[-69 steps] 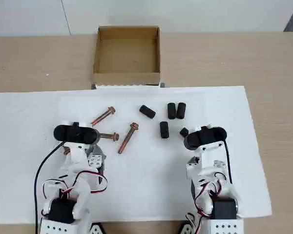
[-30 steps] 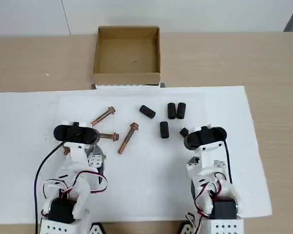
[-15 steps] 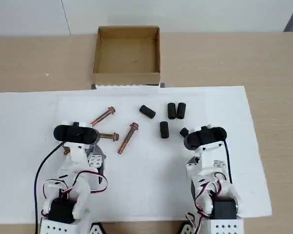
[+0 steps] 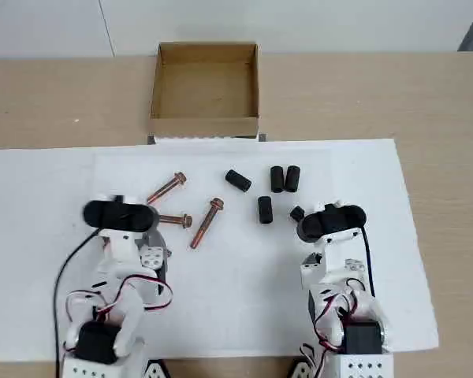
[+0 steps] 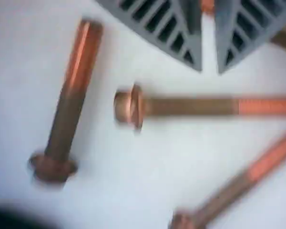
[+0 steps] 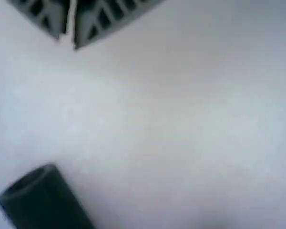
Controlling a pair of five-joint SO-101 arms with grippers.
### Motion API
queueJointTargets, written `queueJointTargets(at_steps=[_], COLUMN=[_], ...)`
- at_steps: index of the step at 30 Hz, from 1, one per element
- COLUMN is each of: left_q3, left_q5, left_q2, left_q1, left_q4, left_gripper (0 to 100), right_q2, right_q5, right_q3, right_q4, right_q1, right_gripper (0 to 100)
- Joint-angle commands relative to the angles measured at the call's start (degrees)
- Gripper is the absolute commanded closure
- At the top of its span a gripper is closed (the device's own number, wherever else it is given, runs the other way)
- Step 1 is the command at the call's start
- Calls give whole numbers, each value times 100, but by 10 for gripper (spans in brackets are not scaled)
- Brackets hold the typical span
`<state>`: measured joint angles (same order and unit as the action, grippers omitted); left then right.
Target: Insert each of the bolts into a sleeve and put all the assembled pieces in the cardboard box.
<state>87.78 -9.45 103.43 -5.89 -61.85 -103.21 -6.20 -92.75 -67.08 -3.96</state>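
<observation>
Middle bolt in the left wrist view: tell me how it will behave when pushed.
The bolt looks metal, so likely stiff and heavy for its size. Lying flat on a round shank, it would probably roll if nudged sideways, swinging around its wider head. The smooth shank may slip.

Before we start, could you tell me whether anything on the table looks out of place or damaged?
Nothing stands out: bolts and sleeves lie loose on the white sheet, and the cardboard box sits upright, empty.
</observation>
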Motion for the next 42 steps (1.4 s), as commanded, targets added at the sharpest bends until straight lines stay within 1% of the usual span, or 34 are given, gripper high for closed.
queueJointTargets(at_steps=[1, 3, 6, 9, 13, 16, 20, 23, 33, 38, 40, 42], left_q3=[-1077, -1455, -1991, -2826, -4040, -4743, -5244, -5402, -5552, -5543, -5543, -5543], left_q5=[26, 202, 659, 677, 677, 668, 668, 677, 695, 703, 703, 721], left_q2=[35, -26, -545, -1336, -2426, -3165, -3947, -4325, -4457, -4475, -4484, -4527], left_q1=[-18, -18, 26, -9, 18, 9, 26, 26, 26, 44, 290, 668], left_q4=[9, -44, -422, -905, -1160, -1609, -2207, -2497, -2505, -2215, -2084, -1987], left_gripper=[990, 990, 990, 989, 989, 989, 989, 989, 989, 989, 989, 989], right_q2=[-84, -84, -84, -84, -84, -84, -84, -84, -84, -84, -84, -75], right_q5=[26, 26, 26, 26, 26, 26, 26, 26, 26, 53, 53, 53], right_q3=[35, 35, 35, 35, 35, 35, 35, 35, 35, 35, 141, 448], right_q4=[110, 110, 110, 110, 110, 110, 110, 110, 110, 154, 277, 92], right_q1=[48, 48, 48, 48, 48, 48, 48, 48, 22, 22, 66, 75], right_gripper=[995, 995, 995, 995, 995, 995, 995, 995, 995, 995, 995, 995])
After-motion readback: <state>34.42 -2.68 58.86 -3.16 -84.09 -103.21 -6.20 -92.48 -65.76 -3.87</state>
